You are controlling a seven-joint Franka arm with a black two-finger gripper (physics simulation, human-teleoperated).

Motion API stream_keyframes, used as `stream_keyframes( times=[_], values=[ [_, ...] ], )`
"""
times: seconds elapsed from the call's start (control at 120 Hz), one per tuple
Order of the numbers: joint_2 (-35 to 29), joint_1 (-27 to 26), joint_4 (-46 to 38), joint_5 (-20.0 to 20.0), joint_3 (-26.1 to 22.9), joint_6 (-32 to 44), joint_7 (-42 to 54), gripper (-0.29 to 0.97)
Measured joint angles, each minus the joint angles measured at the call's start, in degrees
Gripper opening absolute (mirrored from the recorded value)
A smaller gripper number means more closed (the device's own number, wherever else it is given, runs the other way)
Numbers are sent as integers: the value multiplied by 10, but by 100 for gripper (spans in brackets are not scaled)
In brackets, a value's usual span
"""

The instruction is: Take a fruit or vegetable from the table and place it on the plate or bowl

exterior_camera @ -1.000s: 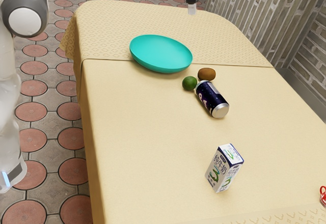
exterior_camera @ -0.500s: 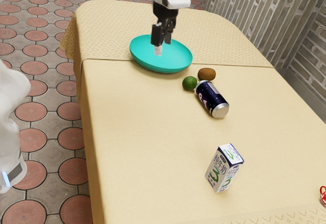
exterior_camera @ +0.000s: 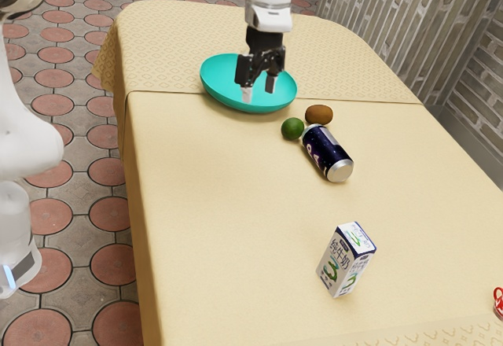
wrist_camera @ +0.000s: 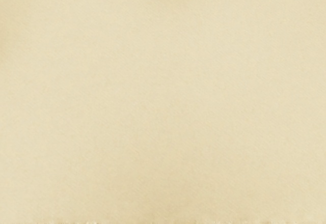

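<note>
A long table (exterior_camera: 236,228) covered in a pale yellow cloth is seen from the side in the exterior view, running from the upper middle of the frame down to the lower right. A teal plate (exterior_camera: 216,79) is set on it in the upper middle of the frame. The arm (exterior_camera: 267,0) is seen coming down from the top edge, and its black gripper (exterior_camera: 258,88) is pointed downward over the plate. The gripper's two fingers are spread moderately apart, with nothing held between them; whether the fingertips touch the plate cannot be told.

Just below and to the right of the plate, a green lime (exterior_camera: 292,128) is seen on the cloth. A brown kiwi (exterior_camera: 318,114) lies just beside it, up and to the right. A dark blue soda can (exterior_camera: 327,152) is lying on its side, with its near end close to both fruits and its silver top turned toward the lower right. Well apart from these, in the lower right of the frame, a small white and blue milk carton (exterior_camera: 346,259) stands slightly tilted. A small red object (exterior_camera: 498,300) is cut off by the right edge.

A floor (exterior_camera: 71,126) of round red tiles is seen at the left, and a grey brick wall (exterior_camera: 424,16) at the upper right.

In the wrist view, plain pale yellow cloth (wrist_camera: 163,102) is seen.
</note>
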Motion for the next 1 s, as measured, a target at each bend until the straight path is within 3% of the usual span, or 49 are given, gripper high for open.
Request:
stream_keyframes(
  times=[0.1,0.217,0.342,0.433,0.583,0.75,0.875,1.0],
  values=[
    [-23,-16,12,2,52,-6,33,66],
    [-35,-147,72,3,184,-7,80,66],
    [-33,-187,81,4,218,7,128,66],
    [-28,-247,80,10,278,33,165,66],
    [-6,-262,87,14,333,63,214,66],
    [-6,-264,101,16,354,78,258,66],
    [-16,-320,110,17,413,86,286,66],
    [-24,-343,118,20,452,100,308,66]
  ],
)
